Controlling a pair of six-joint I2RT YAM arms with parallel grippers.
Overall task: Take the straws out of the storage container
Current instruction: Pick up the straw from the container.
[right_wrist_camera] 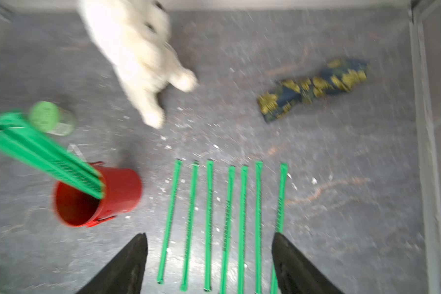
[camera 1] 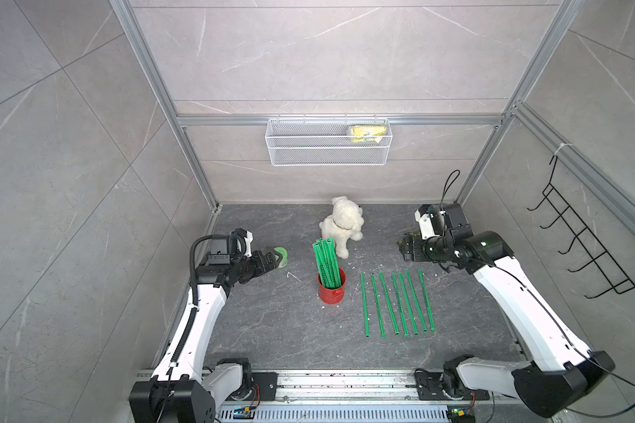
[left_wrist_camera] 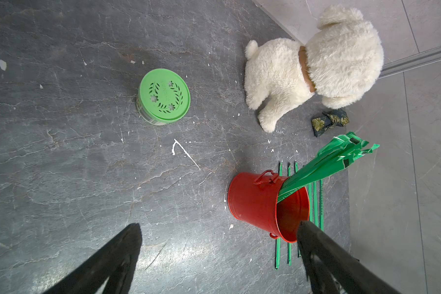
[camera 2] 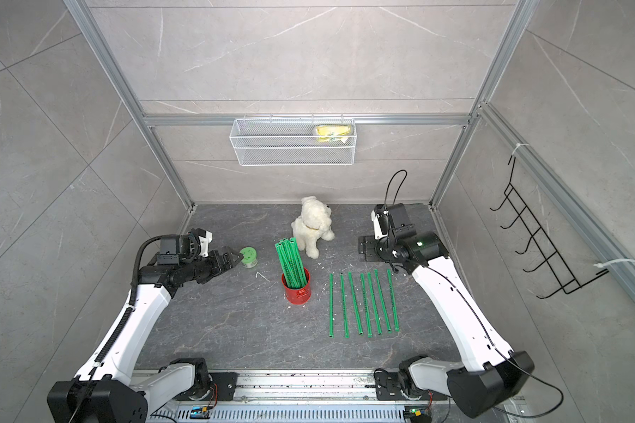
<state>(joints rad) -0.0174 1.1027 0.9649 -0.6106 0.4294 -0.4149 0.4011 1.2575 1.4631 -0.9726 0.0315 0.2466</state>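
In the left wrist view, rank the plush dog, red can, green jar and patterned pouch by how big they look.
1. plush dog
2. red can
3. green jar
4. patterned pouch
This is only how big they look in the picture; they may lie at different distances from the camera.

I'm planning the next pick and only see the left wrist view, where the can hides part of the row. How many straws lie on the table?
Observer: Seven straws lie side by side, on the right of the can.
Operator: Is the right gripper carrying one?
Observer: No. The right gripper is open and empty.
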